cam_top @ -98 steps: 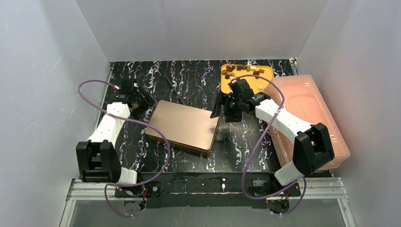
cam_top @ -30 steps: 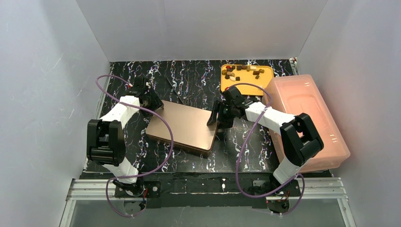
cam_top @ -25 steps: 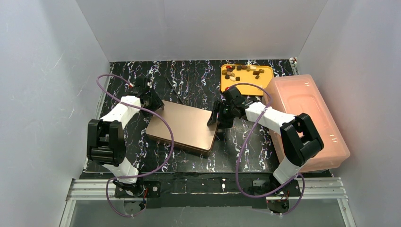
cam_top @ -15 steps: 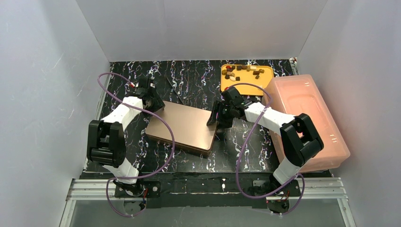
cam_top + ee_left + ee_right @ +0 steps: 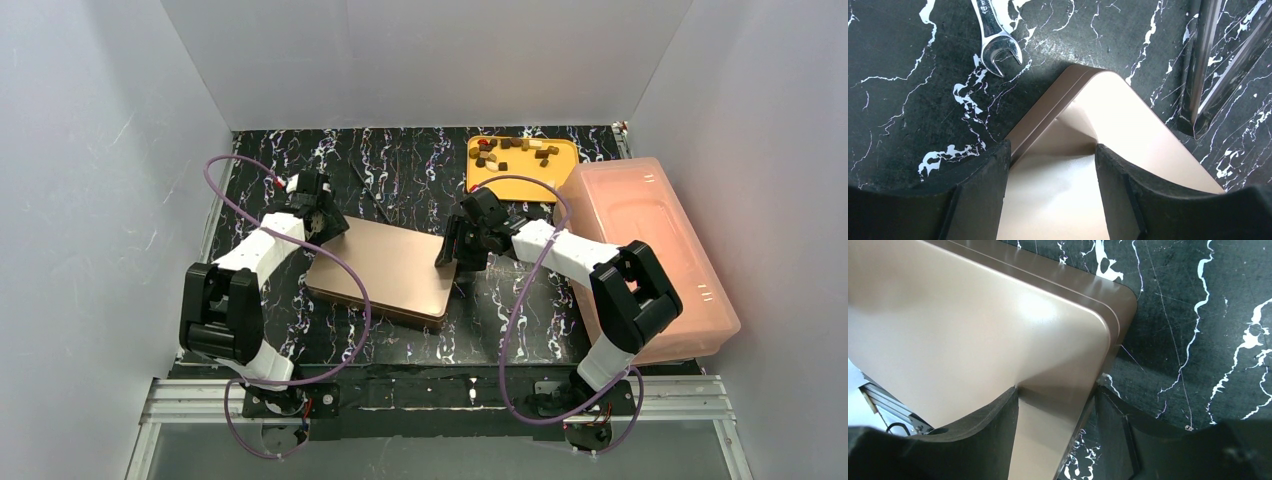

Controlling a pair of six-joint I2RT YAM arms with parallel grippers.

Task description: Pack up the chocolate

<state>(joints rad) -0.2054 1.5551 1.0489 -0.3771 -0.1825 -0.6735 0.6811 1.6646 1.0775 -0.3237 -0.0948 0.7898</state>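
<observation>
The chocolate (image 5: 515,150) is a scatter of small dark, tan and pale chunks on a yellow tray (image 5: 565,165) at the back right. A flat copper-brown lid (image 5: 385,270) lies mid-table. My left gripper (image 5: 325,222) is at its far left corner. In the left wrist view the left gripper (image 5: 1050,147) is open, one finger outside the lid's (image 5: 1128,130) edge and one over its top. My right gripper (image 5: 452,252) is at the far right corner. The right gripper (image 5: 1055,390) is open astride the lid's (image 5: 958,325) right edge.
A translucent pink bin (image 5: 650,230) stands along the right side, next to the tray. A steel wrench (image 5: 998,45) lies on the black marbled table just beyond the lid's left corner. White walls close in the back and both sides.
The left gripper has crept right onto the lid's corner. The right gripper has shifted slightly left over the lid's edge, and its jaws have narrowed a little.
</observation>
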